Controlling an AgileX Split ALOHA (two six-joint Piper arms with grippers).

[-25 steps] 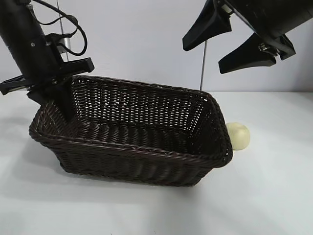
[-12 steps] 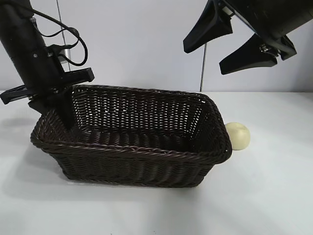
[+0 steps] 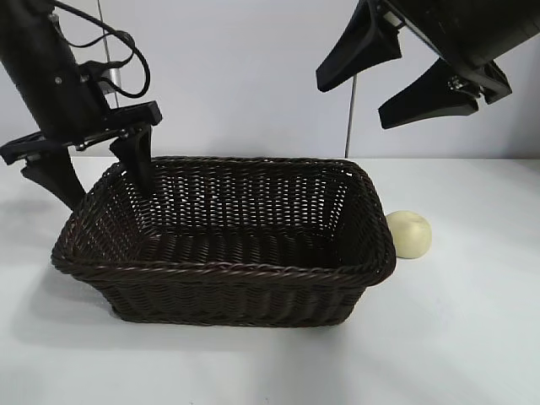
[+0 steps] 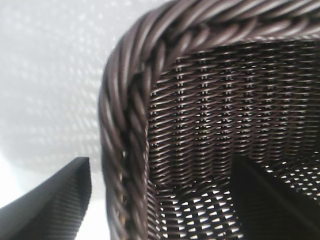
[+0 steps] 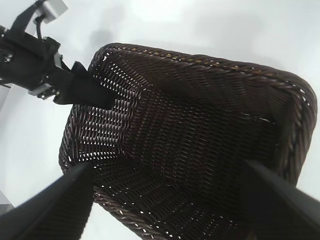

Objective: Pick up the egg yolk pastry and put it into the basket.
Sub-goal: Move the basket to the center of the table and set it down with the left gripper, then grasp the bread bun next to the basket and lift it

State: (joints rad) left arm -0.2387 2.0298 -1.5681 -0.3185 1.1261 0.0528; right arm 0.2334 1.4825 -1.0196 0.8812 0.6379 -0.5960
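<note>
We see the left gripper (image 3: 97, 173) spread wide, straddling the basket (image 3: 228, 283) corner rim – gripping nothing. Right gripper (image 3: 396, 80) hangs high above, also wide open and empty. Egg yolk pastry (image 3: 410, 234) sits on the table (image 3: 472, 337), touching the basket's right end.

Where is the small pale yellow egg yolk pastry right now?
In the exterior view, the small pale yellow egg yolk pastry sits on the white table, just outside the right end of the dark woven wicker basket.
</note>
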